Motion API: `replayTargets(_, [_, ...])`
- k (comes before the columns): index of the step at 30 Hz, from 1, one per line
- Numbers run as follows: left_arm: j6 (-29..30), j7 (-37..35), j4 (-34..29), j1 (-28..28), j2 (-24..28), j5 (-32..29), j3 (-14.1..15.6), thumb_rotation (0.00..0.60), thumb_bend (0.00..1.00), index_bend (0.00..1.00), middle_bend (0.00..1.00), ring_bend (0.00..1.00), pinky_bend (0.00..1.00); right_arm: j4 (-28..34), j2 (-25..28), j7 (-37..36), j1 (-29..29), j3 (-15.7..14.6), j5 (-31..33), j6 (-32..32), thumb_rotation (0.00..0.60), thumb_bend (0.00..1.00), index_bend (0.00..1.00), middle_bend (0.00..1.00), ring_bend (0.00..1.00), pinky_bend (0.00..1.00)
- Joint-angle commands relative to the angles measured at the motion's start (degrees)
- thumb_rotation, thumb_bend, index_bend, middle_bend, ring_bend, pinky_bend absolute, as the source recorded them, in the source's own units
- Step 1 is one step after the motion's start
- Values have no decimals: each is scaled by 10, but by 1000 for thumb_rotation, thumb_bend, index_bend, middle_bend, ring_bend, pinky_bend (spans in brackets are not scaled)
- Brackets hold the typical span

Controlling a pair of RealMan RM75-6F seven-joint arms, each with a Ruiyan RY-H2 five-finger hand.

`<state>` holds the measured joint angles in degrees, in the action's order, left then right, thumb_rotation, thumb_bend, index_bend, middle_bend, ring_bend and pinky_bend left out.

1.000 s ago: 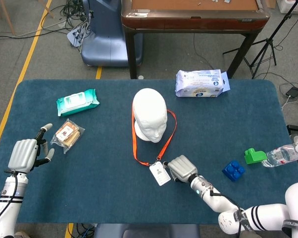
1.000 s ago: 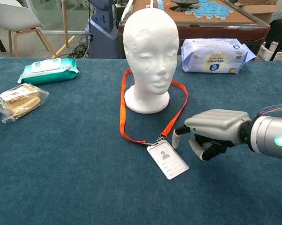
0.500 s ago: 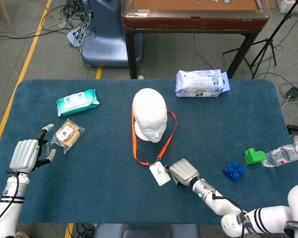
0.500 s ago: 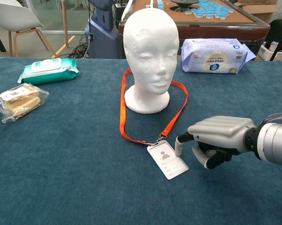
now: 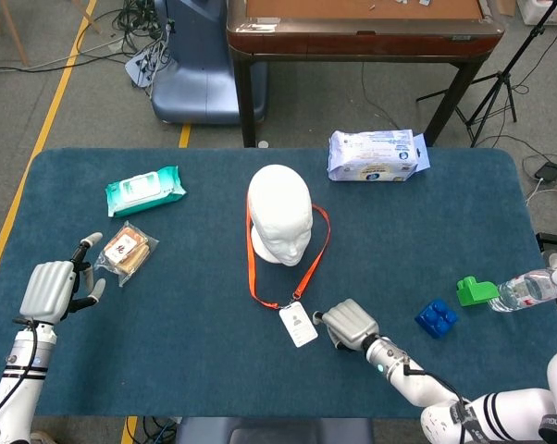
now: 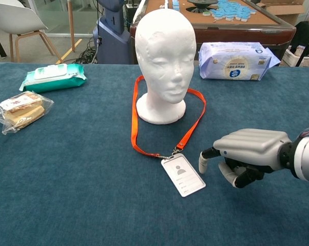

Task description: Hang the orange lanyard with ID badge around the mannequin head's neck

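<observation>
We judge the task all but done: the orange fabric lanyard (image 6: 136, 120) loops around the base of the white foam mannequin head (image 6: 165, 54), its white plastic ID badge (image 6: 183, 175) flat on the blue cloth table (image 5: 214, 370) in front. Our right hand (image 6: 247, 156) hovers just beside the badge, fingers curled in, holding nothing. Our left hand (image 5: 55, 289) waits well apart, fingers loosely spread. The white-and-blue tissue pack (image 6: 236, 60) carries print too small to read.
</observation>
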<state>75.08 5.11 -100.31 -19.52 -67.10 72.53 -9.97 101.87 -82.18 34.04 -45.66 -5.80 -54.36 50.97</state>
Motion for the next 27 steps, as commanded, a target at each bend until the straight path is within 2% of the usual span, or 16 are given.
replayTargets(1, [0, 0, 0, 1, 0, 0, 0, 600, 359, 149, 727, 727, 910, -1, -5, 0, 0, 0, -3, -3, 600, 834, 289, 1000, 1000, 1000])
replayTargets(19, [4, -5, 2, 4, 1, 1, -1, 600, 359, 149, 726, 727, 909, 10, -25, -9, 1, -1, -42, -14, 600, 835, 288, 1000, 1000, 1000])
replayTargets(23, [3, -5, 2, 5, 1, 2, 0, 600, 359, 149, 726, 727, 909, 21, -12, -14, 9, -1, -55, 1, 600, 835, 288, 1000, 1000, 1000])
replayTargets(27, [2, -4, 4, 5, 2, 2, 0, 600, 359, 149, 726, 727, 909, 43, 22, -30, 32, 0, -89, 45, 600, 834, 288, 1000, 1000, 1000])
